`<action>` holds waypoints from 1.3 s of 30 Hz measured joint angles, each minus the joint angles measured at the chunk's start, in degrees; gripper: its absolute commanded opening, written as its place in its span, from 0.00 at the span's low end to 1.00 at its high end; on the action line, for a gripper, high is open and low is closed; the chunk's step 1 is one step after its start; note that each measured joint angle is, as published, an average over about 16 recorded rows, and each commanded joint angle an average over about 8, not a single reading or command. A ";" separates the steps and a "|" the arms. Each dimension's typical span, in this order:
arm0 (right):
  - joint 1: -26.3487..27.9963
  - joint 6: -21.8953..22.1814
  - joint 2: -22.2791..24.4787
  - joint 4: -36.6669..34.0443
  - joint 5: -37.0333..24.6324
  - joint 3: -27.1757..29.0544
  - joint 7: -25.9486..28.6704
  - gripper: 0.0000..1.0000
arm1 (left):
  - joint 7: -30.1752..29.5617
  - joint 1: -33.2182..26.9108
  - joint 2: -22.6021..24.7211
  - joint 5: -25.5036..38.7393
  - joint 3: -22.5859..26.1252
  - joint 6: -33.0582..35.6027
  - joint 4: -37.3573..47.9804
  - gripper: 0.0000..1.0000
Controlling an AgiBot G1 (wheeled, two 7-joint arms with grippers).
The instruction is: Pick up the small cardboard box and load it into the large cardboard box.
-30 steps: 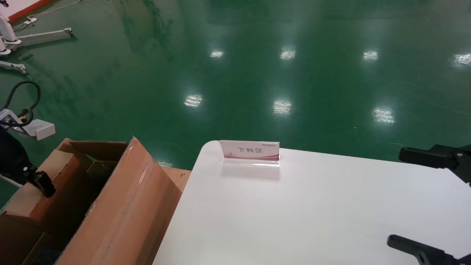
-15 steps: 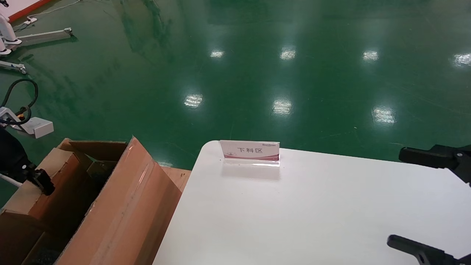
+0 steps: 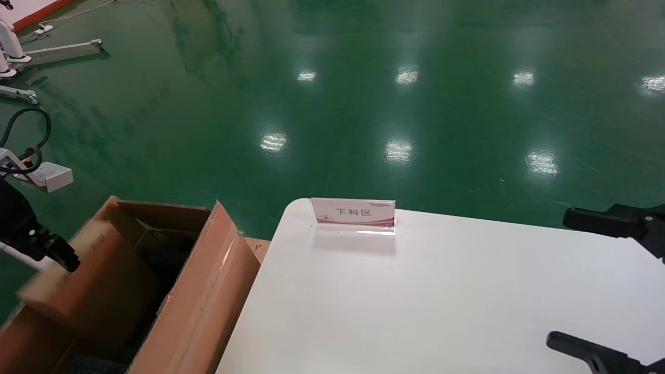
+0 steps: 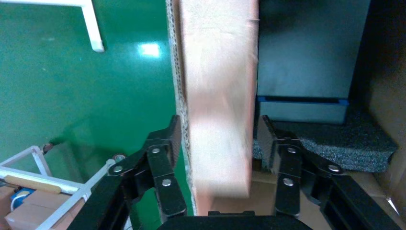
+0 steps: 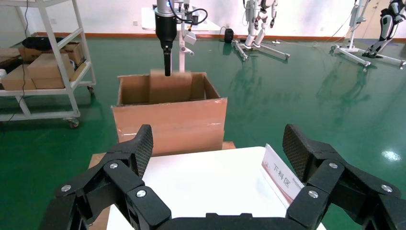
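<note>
The small cardboard box [image 3: 91, 283] stands on end inside the large cardboard box [image 3: 208, 291], blurred with motion. In the left wrist view the small box [image 4: 218, 110] sits between my left gripper's [image 4: 219, 136] open fingers, beside the large box's corrugated wall [image 4: 174, 72], above black foam [image 4: 335, 143]. My left gripper [image 3: 62, 257] hangs over the large box's left side. The right wrist view shows it [image 5: 167, 67] above the small box [image 5: 170, 86] and the large box [image 5: 170, 124]. My right gripper [image 5: 220, 143] is open and empty over the table's right side [image 3: 558, 278].
A white table [image 3: 441, 301] carries an acrylic sign holder [image 3: 353, 213] at its far edge. The large box rests on a wooden pallet [image 3: 257, 246] beside the table. A shelf cart with cartons [image 5: 43, 67] and robot stands [image 5: 258, 28] are on the green floor.
My left gripper has opened slightly around the small box. The large box and its taped flap have shifted right. The right arm has not moved.
</note>
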 measured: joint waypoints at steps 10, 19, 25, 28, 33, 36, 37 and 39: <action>0.00 -0.01 0.00 0.00 0.00 0.00 0.00 1.00 | 0.03 -0.06 0.05 -0.07 -0.04 0.18 -0.05 1.00; 0.01 -0.01 -0.01 0.01 0.00 0.00 0.00 1.00 | 0.96 -1.22 0.92 -0.79 -0.61 0.98 -0.42 1.00; 0.00 0.00 0.00 0.00 0.00 0.00 0.00 1.00 | 3.49 -3.75 2.03 -2.45 -2.09 2.64 -1.11 1.00; 0.00 0.00 0.00 0.00 0.00 0.00 0.00 1.00 | 5.51 -5.54 2.42 -3.82 -3.32 4.02 -1.66 1.00; 0.00 0.00 0.00 0.00 0.00 0.00 0.00 1.00 | 9.93 -8.81 2.22 -7.09 -6.21 7.06 -3.12 1.00; 0.00 0.00 0.00 0.00 0.00 0.00 0.00 1.00 | 12.83 -10.46 1.44 -9.59 -8.36 8.97 -4.56 1.00; 0.00 0.00 0.00 0.00 0.00 0.00 0.00 1.00 | 13.78 -10.91 1.09 -10.48 -9.11 9.58 -5.14 1.00; 0.00 0.00 0.00 0.00 0.00 0.00 0.00 1.00 | 15.60 -11.71 0.32 -12.24 -10.55 10.74 -6.32 1.00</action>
